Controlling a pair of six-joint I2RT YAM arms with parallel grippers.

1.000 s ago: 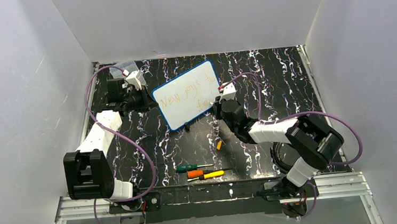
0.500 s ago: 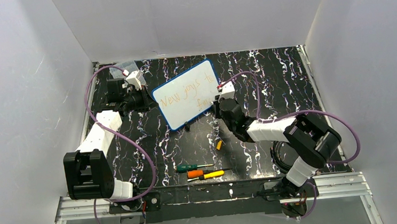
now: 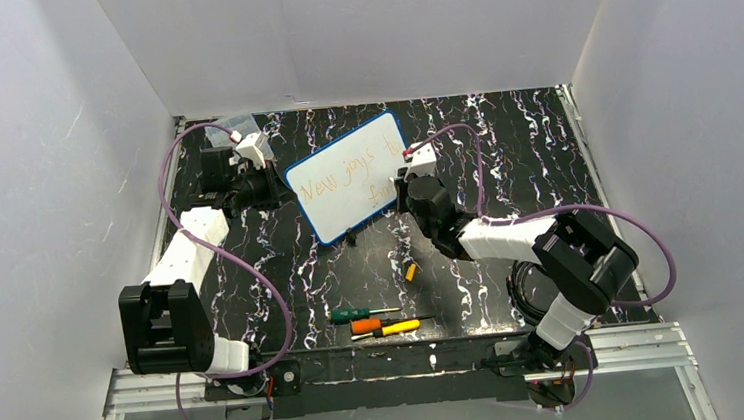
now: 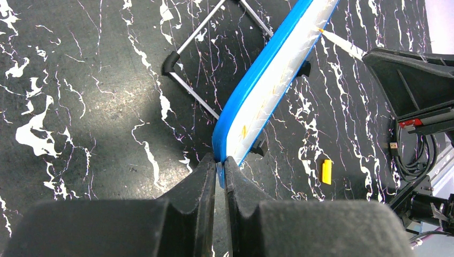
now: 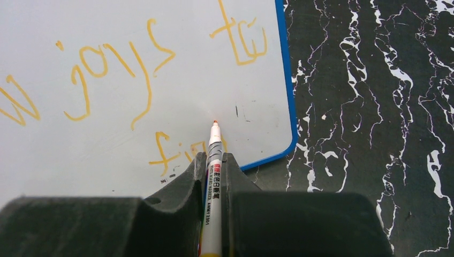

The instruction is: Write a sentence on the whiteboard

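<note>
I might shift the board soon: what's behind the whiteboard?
Behind the whiteboard, the left wrist view shows a thin wire stand with a black foot resting on the table. In the top view, the board itself covers that stand, so nothing behind it shows there.

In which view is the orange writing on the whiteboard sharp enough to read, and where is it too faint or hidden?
Right wrist: the sentence is sharp under even light, no glare; the near fingers are blurred. Top external: it is small and pale. Left wrist: the whiteboard shows nearly edge-on, only orange flecks visible.
</note>
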